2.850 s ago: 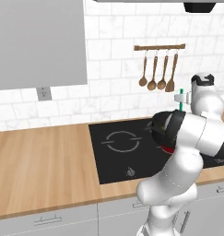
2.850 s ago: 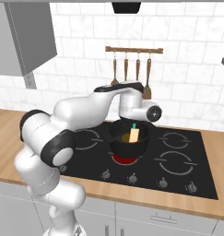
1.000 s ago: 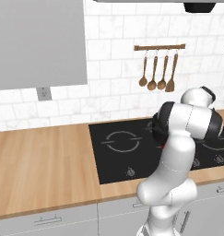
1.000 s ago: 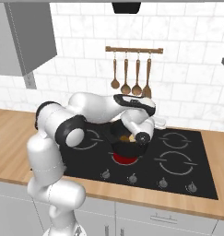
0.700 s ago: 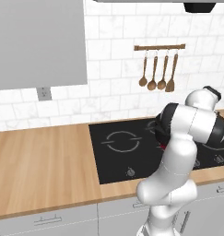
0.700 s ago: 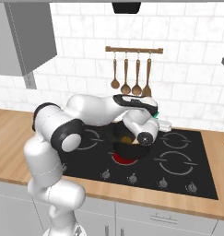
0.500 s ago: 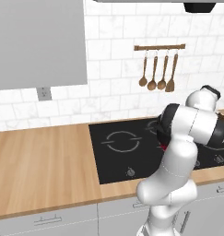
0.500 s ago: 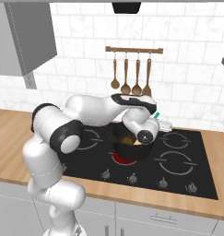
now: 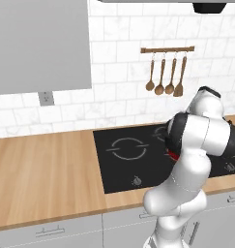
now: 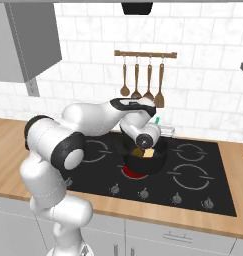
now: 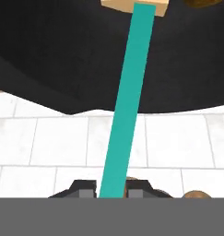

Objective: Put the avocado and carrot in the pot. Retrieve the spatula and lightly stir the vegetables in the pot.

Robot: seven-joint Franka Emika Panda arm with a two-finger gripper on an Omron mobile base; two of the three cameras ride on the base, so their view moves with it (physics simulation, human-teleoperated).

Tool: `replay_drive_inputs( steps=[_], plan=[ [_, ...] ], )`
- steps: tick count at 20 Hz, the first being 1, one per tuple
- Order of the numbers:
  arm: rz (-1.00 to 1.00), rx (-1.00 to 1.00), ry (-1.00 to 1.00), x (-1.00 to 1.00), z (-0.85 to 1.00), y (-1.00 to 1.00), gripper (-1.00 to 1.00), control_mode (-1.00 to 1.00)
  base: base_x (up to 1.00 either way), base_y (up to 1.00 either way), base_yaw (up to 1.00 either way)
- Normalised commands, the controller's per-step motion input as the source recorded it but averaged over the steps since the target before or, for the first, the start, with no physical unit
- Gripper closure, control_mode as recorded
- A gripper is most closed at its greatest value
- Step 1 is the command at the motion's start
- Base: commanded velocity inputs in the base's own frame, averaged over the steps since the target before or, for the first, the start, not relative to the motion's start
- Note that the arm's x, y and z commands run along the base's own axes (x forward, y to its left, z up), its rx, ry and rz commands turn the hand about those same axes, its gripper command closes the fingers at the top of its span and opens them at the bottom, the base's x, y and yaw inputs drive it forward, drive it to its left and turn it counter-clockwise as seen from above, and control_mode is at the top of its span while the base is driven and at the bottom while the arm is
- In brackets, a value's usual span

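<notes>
Hand view, hand (image 11: pixel 111 193): clamped on spatula (image 11: pixel 128 99) handle's end.
Spatula: light, stiff, slim; probably pivots easily.
Pot (image 10: pixel 145 159): blade inside.

The pot (image 10: pixel 143 159) stands on the cooktop (image 10: pixel 203 187), which is set into the surface (image 9: pixel 41 179). The spatula (image 11: pixel 127 99) reaches from the hand (image 11: pixel 111 190) down into the pot, blade (image 10: pixel 149 153) inside. Utensils (image 10: pixel 142 85) hang on the wall rail (image 10: pixel 145 53) behind the cooktop.
</notes>
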Motion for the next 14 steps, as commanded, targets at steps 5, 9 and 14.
replay_drive_inputs(
  steps=[5,9,14],
  plan=[
    [-0.12,0.01,-0.22,0.00,-0.12,0.85,1.00,-1.00,0.00,0.00,0.00],
    [-0.21,0.14,-0.04,0.00,0.12,0.27,1.00,-1.00,0.00,0.00,0.00],
    [-0.30,0.22,0.12,-0.24,0.17,-0.20,1.00,-1.00,0.00,0.00,0.00]
  ],
)
